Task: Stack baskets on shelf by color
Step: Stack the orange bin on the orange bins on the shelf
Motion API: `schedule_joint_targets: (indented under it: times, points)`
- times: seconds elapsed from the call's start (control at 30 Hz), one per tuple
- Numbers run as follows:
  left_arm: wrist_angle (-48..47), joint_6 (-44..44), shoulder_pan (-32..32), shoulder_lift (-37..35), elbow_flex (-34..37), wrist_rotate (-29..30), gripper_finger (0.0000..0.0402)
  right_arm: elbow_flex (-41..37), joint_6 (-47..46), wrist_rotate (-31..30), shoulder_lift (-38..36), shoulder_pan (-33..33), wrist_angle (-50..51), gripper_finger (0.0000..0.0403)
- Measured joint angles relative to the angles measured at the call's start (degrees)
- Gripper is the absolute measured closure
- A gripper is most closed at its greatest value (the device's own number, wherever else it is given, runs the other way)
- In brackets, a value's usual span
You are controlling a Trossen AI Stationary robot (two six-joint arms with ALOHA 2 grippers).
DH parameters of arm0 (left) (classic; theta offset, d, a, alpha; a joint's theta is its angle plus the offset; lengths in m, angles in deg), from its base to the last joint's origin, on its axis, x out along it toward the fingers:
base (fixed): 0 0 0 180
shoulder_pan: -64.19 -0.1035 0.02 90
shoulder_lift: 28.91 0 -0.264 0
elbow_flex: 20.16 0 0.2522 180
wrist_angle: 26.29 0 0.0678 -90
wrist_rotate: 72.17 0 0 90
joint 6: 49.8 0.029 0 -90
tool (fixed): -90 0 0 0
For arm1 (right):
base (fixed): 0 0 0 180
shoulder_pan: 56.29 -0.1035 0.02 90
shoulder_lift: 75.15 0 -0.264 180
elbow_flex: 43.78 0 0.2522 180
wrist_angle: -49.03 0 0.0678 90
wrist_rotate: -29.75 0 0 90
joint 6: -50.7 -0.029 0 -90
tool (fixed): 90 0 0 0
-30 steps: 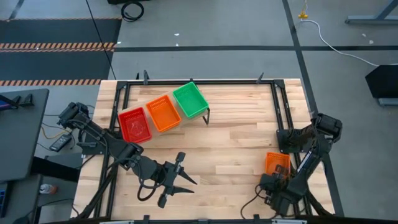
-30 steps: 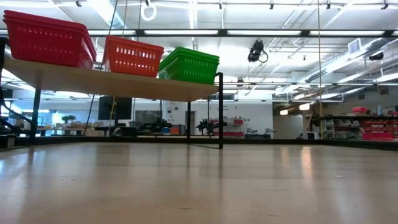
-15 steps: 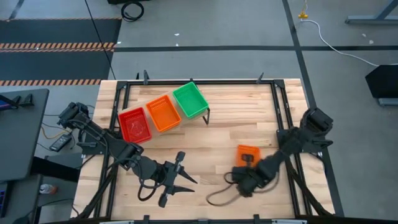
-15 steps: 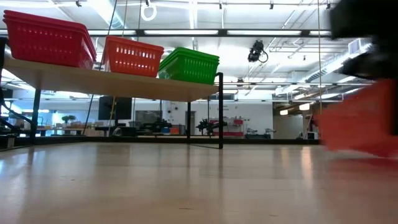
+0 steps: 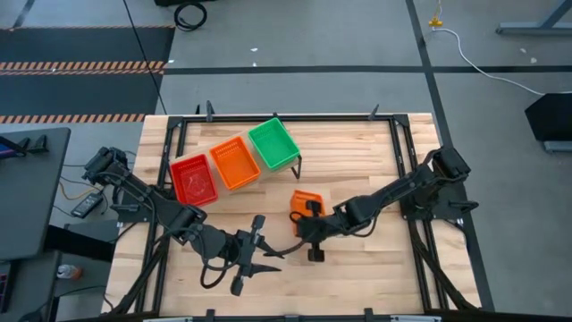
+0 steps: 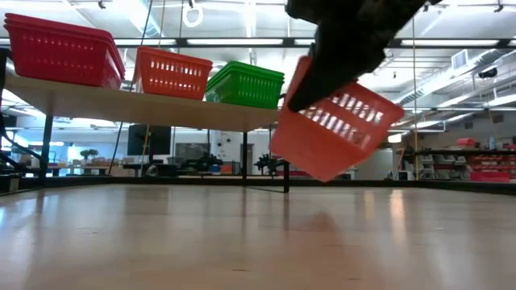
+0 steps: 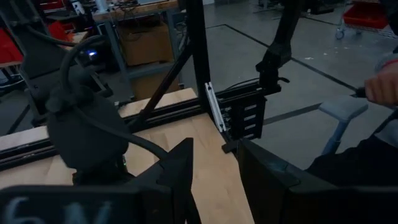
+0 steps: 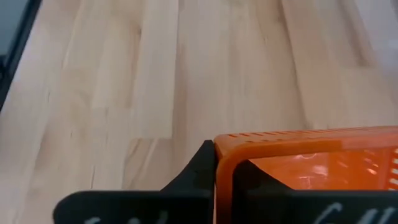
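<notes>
My right gripper (image 5: 309, 215) reaches to the table's middle, shut on an orange basket (image 5: 305, 199) that hangs tilted above the wood in the low view (image 6: 334, 129). On the shelf (image 6: 153, 109) at the far left stand a red basket (image 5: 194, 179), an orange basket (image 5: 236, 164) and a green basket (image 5: 273, 143), side by side on their bottoms. My left gripper (image 5: 253, 252) waits open near the table's front edge, with nothing between its fingers (image 7: 174, 168). My right gripper pinches one side wall of the orange basket (image 8: 222, 169) between its two fingers, one finger outside (image 8: 196, 169) and one inside (image 8: 256, 180), close to a corner of the rim. The fingers slant down from the table's right. The basket hangs tilted below them (image 6: 322, 153), clear of the table.
A black metal frame (image 5: 398, 152) runs round the tabletop's far and side edges. The shelf's black leg (image 6: 285, 145) stands just behind the hanging basket in the low view. Bare wood lies between the shelf and the front edge. A person's hand (image 7: 380, 90) shows beyond the table.
My right gripper has swung from the table's near right corner toward its middle, carrying the orange basket along. The basket, which lay near the right edge, now hangs tilted and clear of the wood, closer to the shelf.
</notes>
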Motion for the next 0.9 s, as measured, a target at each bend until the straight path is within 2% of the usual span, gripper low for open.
schedule_joint_targets:
  times: [0.13,0.27,0.67,0.77,0.9]
  points:
    - [0.00,-0.02,0.00,0.00,0.00,0.19,0.0269,0.00,0.88,0.74,0.00,0.12,-2.41,0.0392]
    - [0.02,-0.04,0.00,0.00,0.00,0.19,0.0269,0.00,0.18,-0.11,0.00,-0.49,-3.79,0.0362]
    - [0.02,-1.13,0.00,0.01,0.00,0.43,0.0269,0.00,0.26,0.04,0.02,-1.10,-9.10,0.0185]
    - [-0.05,-2.75,0.07,1.11,0.00,3.13,0.0269,0.00,-0.38,2.44,-0.45,-1.12,-6.86,0.0160]
    - [-1.28,-3.86,-0.93,4.81,0.02,7.11,0.0269,0.00,-6.88,7.91,-1.95,-1.12,3.03,0.0150]
